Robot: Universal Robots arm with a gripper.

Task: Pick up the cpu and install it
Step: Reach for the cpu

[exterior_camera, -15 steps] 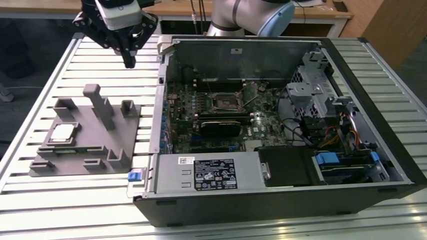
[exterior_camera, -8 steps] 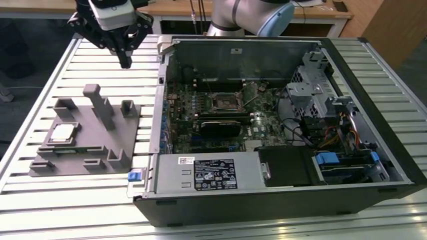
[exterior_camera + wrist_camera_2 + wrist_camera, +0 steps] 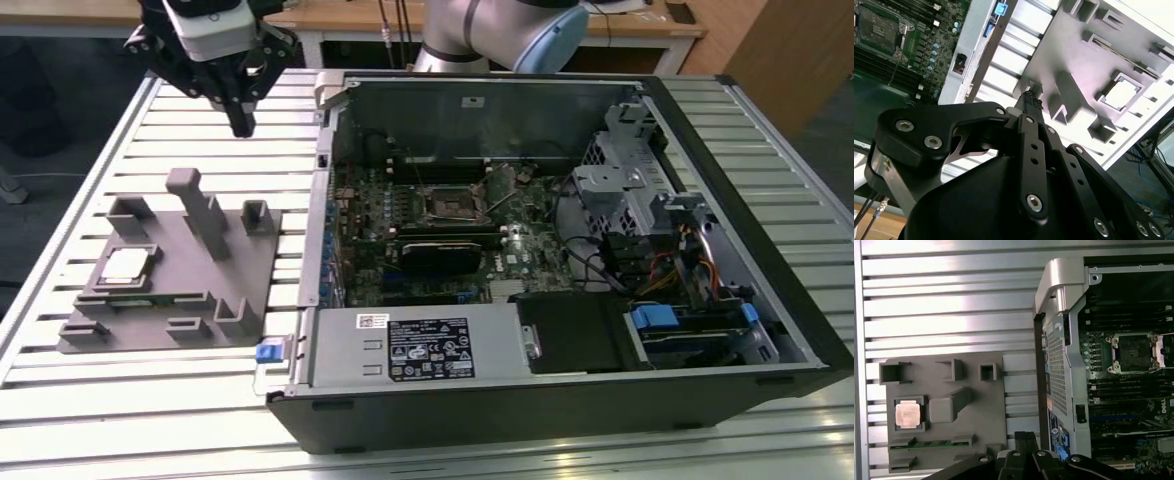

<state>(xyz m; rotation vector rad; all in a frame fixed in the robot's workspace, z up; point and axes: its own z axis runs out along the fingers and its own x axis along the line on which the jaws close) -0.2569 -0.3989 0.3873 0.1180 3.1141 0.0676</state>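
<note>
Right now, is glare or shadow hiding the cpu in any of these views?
No. In the exterior view light is even and the cpu shows plainly on the grey tray; in the first wrist view the table slats glare in bright bands, yet it stays readable; in the second wrist view it is washed pale, beyond the dark claw.

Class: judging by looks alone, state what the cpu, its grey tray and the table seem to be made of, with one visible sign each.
The cpu looks metal-topped: pale, silvery, dull sheen. The grey tray is probably plastic: matte, uniform grey, blocky posts. The table seems aluminium: bright ribbed slats catching light.
</note>
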